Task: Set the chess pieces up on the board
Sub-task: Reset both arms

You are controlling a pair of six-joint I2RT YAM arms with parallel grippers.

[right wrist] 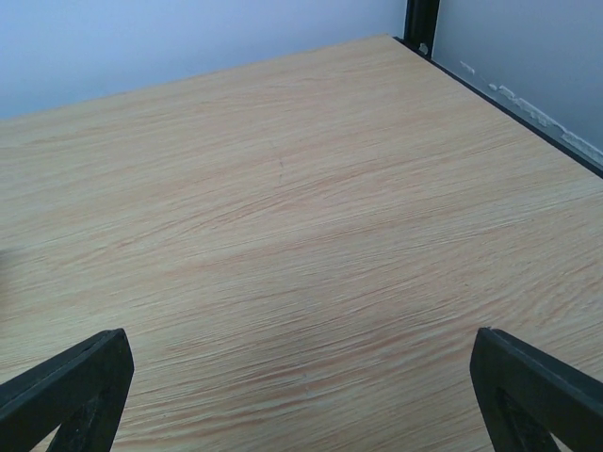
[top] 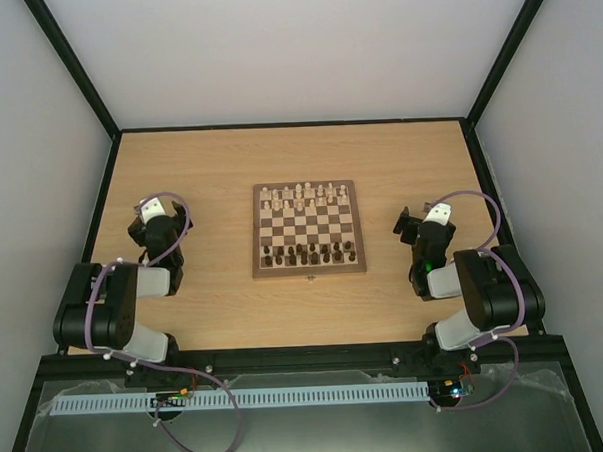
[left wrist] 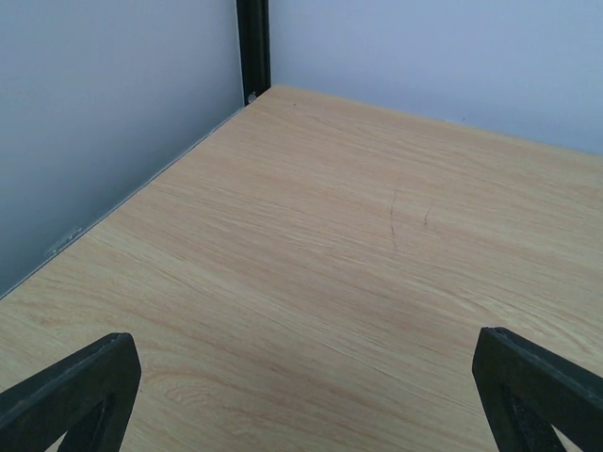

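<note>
The board (top: 308,231) lies flat at the table's middle, its small metal clasp (top: 311,278) on the near edge. Several pale chess pieces (top: 299,196) stand along its two far rows. My left gripper (top: 146,215) rests left of the board and well apart from it. My right gripper (top: 413,222) sits right of the board, also apart. In the left wrist view my gripper (left wrist: 306,395) is open, its fingers (left wrist: 80,386) wide over bare wood. The right wrist view shows the same: gripper (right wrist: 301,391) open, fingers (right wrist: 71,386) spread, nothing between them. Neither wrist view shows the board.
Several dark brown pieces (top: 308,253) stand on the board's two near rows. Grey walls and black frame posts (left wrist: 252,47) close in the wooden table (top: 199,160) on three sides. Both arm bases (top: 136,343) sit at the near edge.
</note>
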